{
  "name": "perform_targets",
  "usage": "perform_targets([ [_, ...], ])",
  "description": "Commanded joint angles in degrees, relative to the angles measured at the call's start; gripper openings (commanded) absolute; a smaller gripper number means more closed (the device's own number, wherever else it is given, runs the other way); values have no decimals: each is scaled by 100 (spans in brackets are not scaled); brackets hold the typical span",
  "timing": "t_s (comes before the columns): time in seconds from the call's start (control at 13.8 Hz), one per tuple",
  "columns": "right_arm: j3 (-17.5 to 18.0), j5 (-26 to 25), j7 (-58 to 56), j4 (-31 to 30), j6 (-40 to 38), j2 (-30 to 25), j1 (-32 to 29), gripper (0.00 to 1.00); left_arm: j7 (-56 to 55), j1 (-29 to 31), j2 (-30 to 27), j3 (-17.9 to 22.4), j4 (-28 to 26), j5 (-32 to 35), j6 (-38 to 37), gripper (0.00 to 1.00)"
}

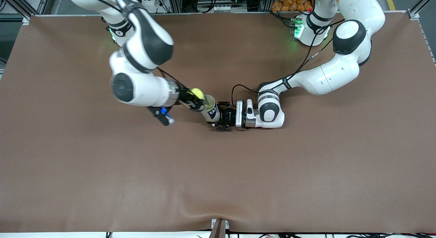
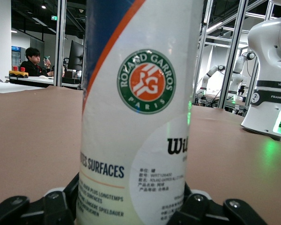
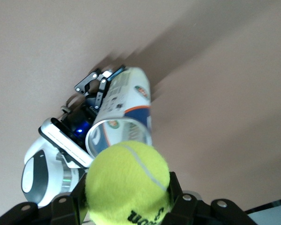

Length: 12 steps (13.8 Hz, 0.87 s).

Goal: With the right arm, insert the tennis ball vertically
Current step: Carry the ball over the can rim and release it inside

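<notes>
Right tool (image 1: 194, 101) clenches the tennis ball (image 1: 197, 93) just above the open can (image 1: 210, 109), which the left tool (image 1: 220, 118) grips upright on the bench (image 1: 102, 169); next, centre and lower

Brown table (image 1: 102, 183) carries an upright tennis ball can (image 1: 210, 109) near its middle. The left gripper (image 1: 219, 118), low at the table surface, clamps the can's lower body from the left arm's end. The right gripper (image 1: 195, 101) is closed on a yellow tennis ball (image 1: 197, 93), held over the can's open mouth, slightly toward the right arm's end. The ball is not yet inside the can.
</notes>
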Motion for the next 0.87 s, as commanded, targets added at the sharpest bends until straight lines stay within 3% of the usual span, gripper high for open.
perform_targets([
  [0.0,-89,82,212,274,106,278,210,0,91,-100,-113,108,54,-178,-141,76],
  [0.36,-97,12,212,274,195,393,245,2,82,-100,-113,108,54,-187,-141,76],
  [0.44,-97,12,203,274,186,401,245,22,82,-100,-113,108,54,-187,-141,76],
  [0.51,-97,3,177,274,186,401,237,89,82,-100,-113,108,54,-187,-141,76],
  [0.58,-106,-75,186,274,186,393,254,100,82,-100,-113,108,54,-187,-141,76],
  [0.8,-106,-226,177,283,160,358,245,100,82,-100,-113,108,54,-187,-141,76],
])
